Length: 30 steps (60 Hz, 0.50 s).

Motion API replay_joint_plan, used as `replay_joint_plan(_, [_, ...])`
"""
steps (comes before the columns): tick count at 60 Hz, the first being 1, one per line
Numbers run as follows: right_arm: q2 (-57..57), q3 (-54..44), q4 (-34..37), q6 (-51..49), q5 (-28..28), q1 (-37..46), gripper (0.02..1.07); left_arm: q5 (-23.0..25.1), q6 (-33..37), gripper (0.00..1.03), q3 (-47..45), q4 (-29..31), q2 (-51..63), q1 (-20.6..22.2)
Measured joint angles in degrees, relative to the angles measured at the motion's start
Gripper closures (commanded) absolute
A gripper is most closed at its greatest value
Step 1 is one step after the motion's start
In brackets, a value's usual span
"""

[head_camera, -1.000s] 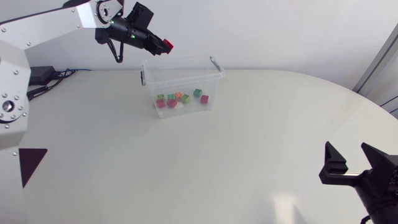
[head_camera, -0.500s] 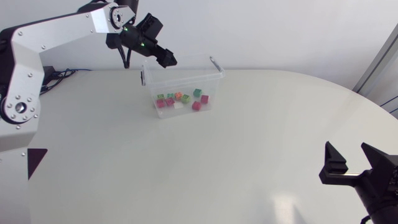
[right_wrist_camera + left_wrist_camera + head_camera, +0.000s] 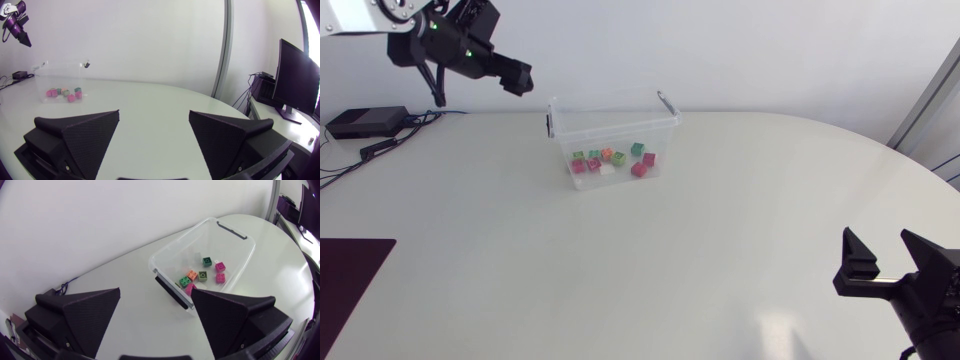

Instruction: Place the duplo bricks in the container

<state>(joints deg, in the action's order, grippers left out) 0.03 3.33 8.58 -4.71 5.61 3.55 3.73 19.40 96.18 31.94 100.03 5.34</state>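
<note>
On the white counter (image 3: 740,210) the container (image 3: 620,124) holds the bricks (image 3: 608,162). The left claw (image 3: 520,80) and right claw (image 3: 882,250) stand wide, empty; a low swing could knock the container.

My left arm (image 3: 355,15) enters at the upper left of the head view and is held high. My left gripper (image 3: 517,78) points down and to the right, fingers spread apart. My right gripper (image 3: 886,262) sits at the lower right corner, fingers also spread wide.
</note>
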Motion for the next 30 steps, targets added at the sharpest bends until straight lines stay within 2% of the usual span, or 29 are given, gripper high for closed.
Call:
replay_joint_plan(14, [0.0,0.0,0.0,0.0,-0.02,0.0,0.06,-4.33,-1.86,0.04,-19.78,-12.31,-14.56,-0.85])
replay_joint_plan(30, [0.0,0.0,0.0,0.0,-0.02,0.0,0.06,-4.7,-1.88,0.04,-36.68,-22.4,-24.81,-1.97])
